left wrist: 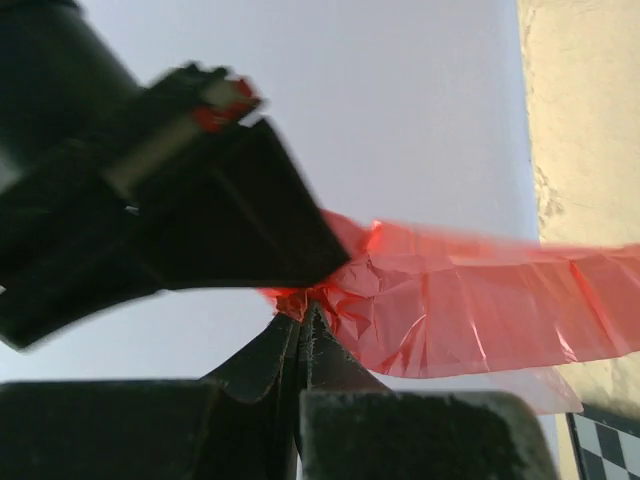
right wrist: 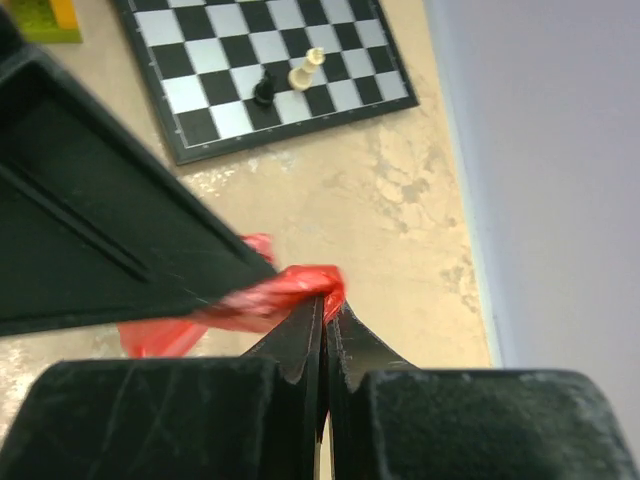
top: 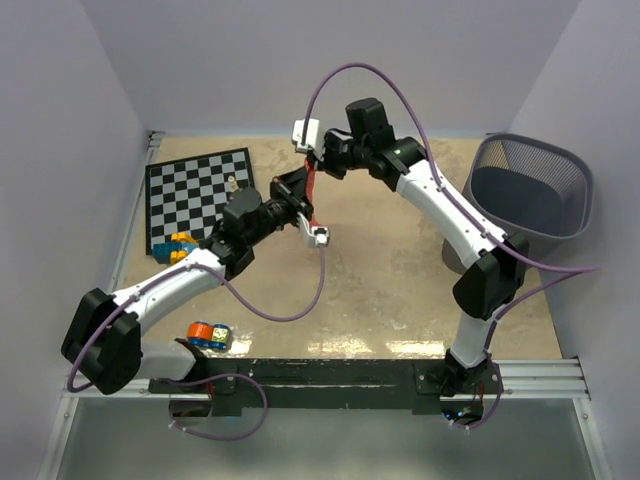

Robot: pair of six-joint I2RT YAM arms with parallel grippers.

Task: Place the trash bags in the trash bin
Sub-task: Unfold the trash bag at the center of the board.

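Closed, the left tool (left wrist: pixel 305 318) and right tool (right wrist: pixel 326 300) both pinch the trash bag (left wrist: pixel 470 310) above mid-bench; bare bench (top: pixel 390 290) reaches the far-right trash bin (top: pixel 510 155).

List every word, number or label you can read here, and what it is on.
None can be read.
The chessboard shows plain squares only; any print on the small blue and orange toys is too small to read.
The red bag and bin show none.

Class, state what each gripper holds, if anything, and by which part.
Both are shut on the thin translucent red plastic film bag: the left gripper pinches a bunched point of it, the right gripper a crumpled fold.
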